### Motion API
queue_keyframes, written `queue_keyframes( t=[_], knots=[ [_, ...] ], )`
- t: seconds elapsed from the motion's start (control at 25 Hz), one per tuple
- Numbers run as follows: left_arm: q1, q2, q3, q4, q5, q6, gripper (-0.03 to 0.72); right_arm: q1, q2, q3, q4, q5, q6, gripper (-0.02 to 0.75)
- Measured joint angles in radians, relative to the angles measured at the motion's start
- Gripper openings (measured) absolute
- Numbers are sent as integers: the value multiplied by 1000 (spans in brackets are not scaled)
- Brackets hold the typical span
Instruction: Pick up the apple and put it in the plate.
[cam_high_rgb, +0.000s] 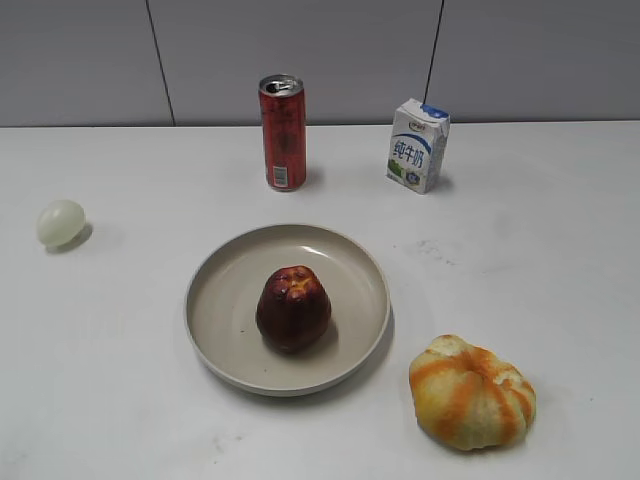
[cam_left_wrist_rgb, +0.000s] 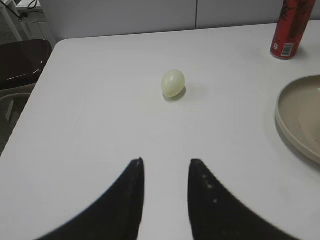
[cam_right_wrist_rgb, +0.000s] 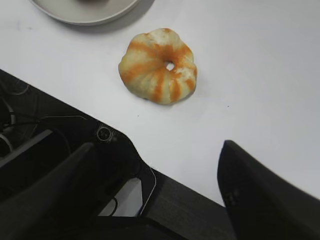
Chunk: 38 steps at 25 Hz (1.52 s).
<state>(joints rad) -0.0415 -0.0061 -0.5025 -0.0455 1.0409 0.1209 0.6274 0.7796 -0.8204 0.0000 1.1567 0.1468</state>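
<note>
A: As we look down the white table (cam_high_rgb: 560, 260), the biggest thing on it is the plate (cam_high_rgb: 222, 290), a beige dish near the middle. Do we see the apple?

B: We do. The apple (cam_high_rgb: 293, 308) sits inside the plate, upright, dark red with a yellowish crown, a little toward the near side of the dish.

A: Next in size we have the orange-striped pumpkin-like fruit (cam_high_rgb: 472, 392), on the table just off the plate's near right edge, not touching it.

B: Then the red can (cam_high_rgb: 282, 132) stands upright behind the plate, and the milk carton (cam_high_rgb: 418, 145) stands to its right, well apart from it.

A: Smallest is the pale ball (cam_high_rgb: 61, 222), alone at the far left.

B: And our grippers? Neither shows in the exterior view. In the wrist views we see the left gripper (cam_left_wrist_rgb: 166, 165) with its fingers parted and nothing between them, above bare table near the ball. The right gripper (cam_right_wrist_rgb: 157, 150) is spread wide, holding nothing, near the striped fruit.
</note>
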Motion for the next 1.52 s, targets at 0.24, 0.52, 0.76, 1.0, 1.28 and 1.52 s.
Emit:
queue_keyframes(
  t=[0.24, 0.52, 0.76, 1.0, 1.28, 1.52],
  knots=[
    [0, 0, 0, 0, 0, 0, 238, 0, -209, 230, 0, -72, 0, 592],
    [0, 0, 0, 0, 0, 0, 238, 0, -256, 325, -8, -103, 0, 592],
    [0, 0, 0, 0, 0, 0, 238, 0, -256, 328, -8, -106, -2, 592],
    [0, 0, 0, 0, 0, 0, 238, 0, -266, 328, -8, -106, -2, 592],
    [0, 0, 0, 0, 0, 0, 238, -49, -400, 328, -28, -107, -16, 592],
    [0, 0, 0, 0, 0, 0, 238, -231, -572, 328, -30, -107, -21, 592]
  ],
)
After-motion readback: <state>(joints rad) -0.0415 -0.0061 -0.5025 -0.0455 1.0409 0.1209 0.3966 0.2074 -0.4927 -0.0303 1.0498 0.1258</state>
